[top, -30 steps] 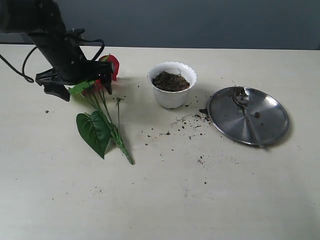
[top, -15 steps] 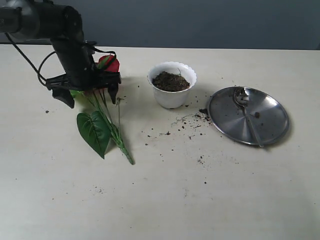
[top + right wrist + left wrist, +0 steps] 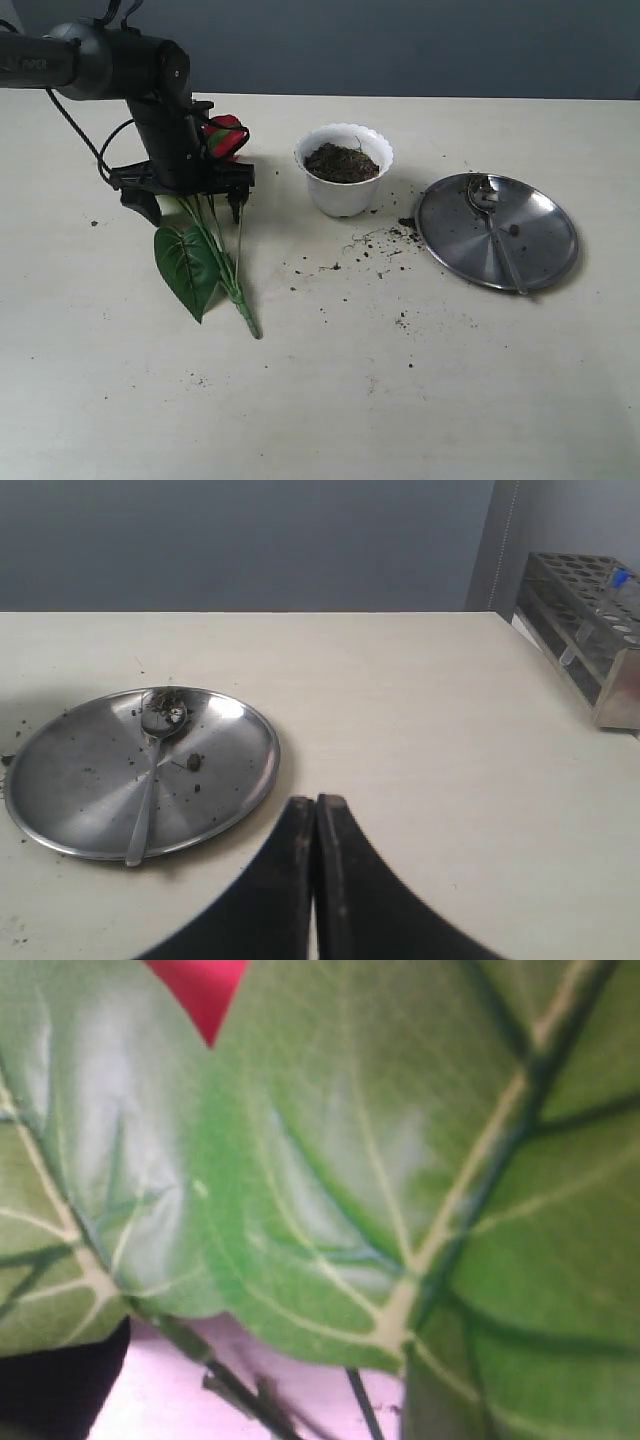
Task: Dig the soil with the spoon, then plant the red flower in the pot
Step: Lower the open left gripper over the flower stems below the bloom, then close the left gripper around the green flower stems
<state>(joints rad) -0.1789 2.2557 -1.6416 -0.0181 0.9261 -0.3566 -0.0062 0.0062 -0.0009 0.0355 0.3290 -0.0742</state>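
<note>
Exterior, left hand [image 3: 192,196]: spread wide, its fingers straddling the stems of the red flower [image 3: 228,136], which lies flat on the desk [image 3: 330,400] to the left of the pot [image 3: 345,190].
Exterior, soil [image 3: 342,162]: heaped in the pot, with crumbs scattered nearby.
Exterior, spoon [image 3: 497,235]: resting on the steel plate [image 3: 555,250], right of the pot.
Left wrist, leaf [image 3: 350,1190]: fills the frame; no grip is visible.
Right wrist, right hand [image 3: 316,815]: pressed shut and empty, near the steel plate.
Handling (a judgement): the flower is likely light and floppy, its stems thin and slippery. Pinch the bundled stems below the blooms, not the leaf.
</note>
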